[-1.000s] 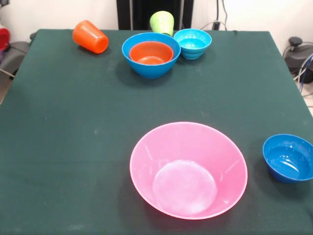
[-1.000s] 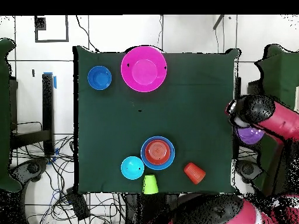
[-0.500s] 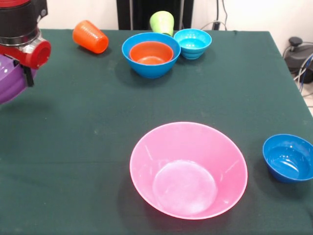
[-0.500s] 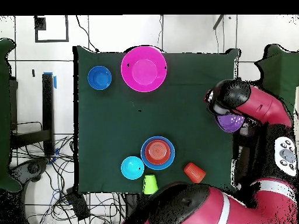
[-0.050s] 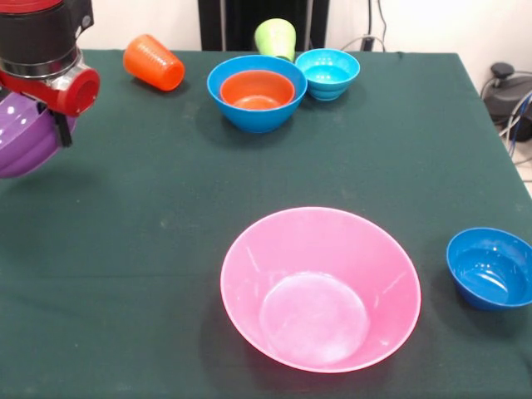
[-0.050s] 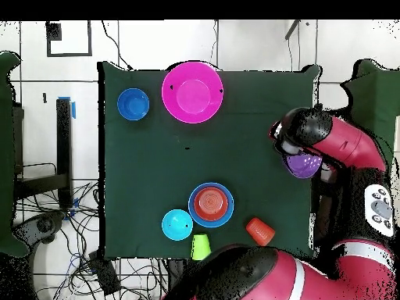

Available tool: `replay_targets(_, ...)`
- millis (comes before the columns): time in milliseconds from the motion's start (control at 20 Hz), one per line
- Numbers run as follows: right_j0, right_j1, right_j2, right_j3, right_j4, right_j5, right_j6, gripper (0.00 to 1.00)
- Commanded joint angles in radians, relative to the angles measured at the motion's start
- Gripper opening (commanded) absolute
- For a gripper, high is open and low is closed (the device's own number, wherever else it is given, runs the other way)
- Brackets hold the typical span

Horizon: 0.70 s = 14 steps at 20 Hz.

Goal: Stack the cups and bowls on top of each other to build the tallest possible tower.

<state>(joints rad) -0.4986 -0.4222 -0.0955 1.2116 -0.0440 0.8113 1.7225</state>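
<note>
My gripper (image 5: 55, 125) (image 6: 299, 158) is shut on the purple bowl (image 5: 25, 141) (image 6: 303, 165), held tilted above the table's edge, far left in the front view. The huge pink bowl (image 5: 320, 287) (image 6: 191, 92) sits upright and empty. A small orange bowl (image 5: 257, 90) (image 6: 211, 205) nests in the medium blue bowl (image 5: 249, 118) (image 6: 193, 211). Beside them stands the cyan bowl (image 5: 327, 73) (image 6: 176, 225). The lime green cup (image 5: 275, 37) (image 6: 201, 248) is at the table's edge. The orange ribbed cup (image 5: 153, 62) (image 6: 260, 231) lies on its side. The dark blue bowl (image 5: 490, 268) (image 6: 133, 104) stands alone.
A dark green cloth covers the table (image 5: 166, 249) (image 6: 250, 117). The red arm (image 6: 351, 148) reaches in over the table's side. Cables and stands (image 6: 62, 226) surround the table on the floor.
The arm has come into the front view carrying the purple bowl and has moved a little further in over the table's edge. The other bowls and cups have not moved.
</note>
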Motion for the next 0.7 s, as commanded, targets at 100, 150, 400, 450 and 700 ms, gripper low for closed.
replay_targets(100,0.041,-0.049,0.046,0.161,0.017,-0.063,0.152,0.00)
replay_targets(150,0.044,-0.067,0.042,0.183,0.024,-0.064,0.158,0.00)
replay_targets(400,0.064,-0.109,0.021,0.249,0.036,-0.107,0.186,0.00)
replay_targets(450,0.068,-0.109,0.019,0.256,0.038,-0.115,0.193,0.00)
replay_targets(700,0.080,-0.100,0.010,0.268,0.047,-0.157,0.212,0.00)
